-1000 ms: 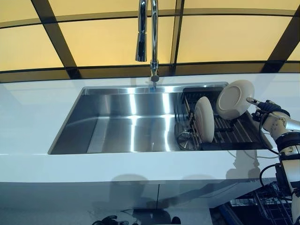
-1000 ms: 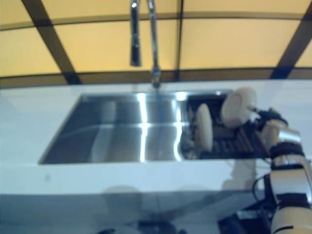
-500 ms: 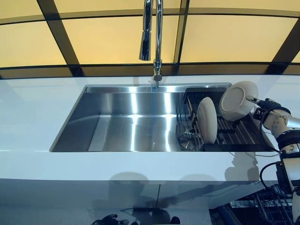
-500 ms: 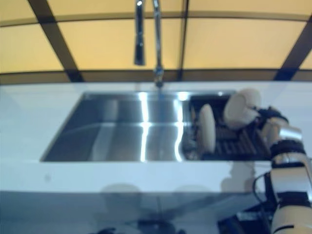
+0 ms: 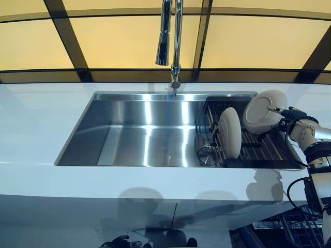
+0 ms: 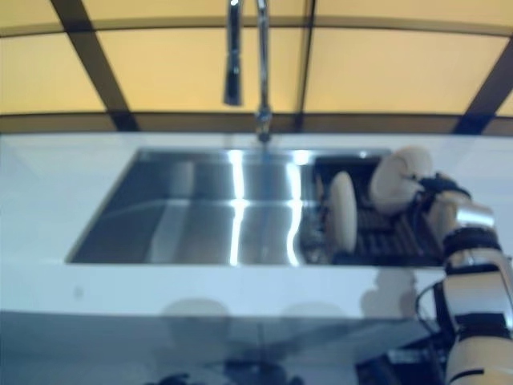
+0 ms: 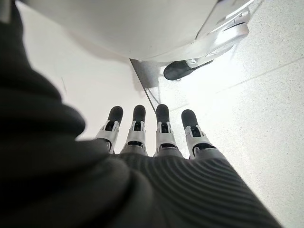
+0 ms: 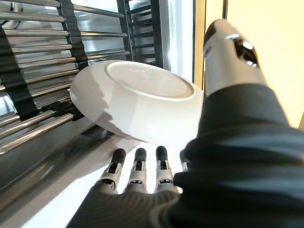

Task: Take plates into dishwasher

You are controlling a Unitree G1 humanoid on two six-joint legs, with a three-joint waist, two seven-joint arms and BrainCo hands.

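Beside a round glossy white plate, right robot hand above ribbed rack.

A: What's behind the white counter?

B: A wall of amber-yellow panels split by dark brown bars, evenly lit.

A: And set into the counter?

B: A steel sink, with a chrome tap rising at its far edge. White cabinet fronts run below, over a pale speckled floor.
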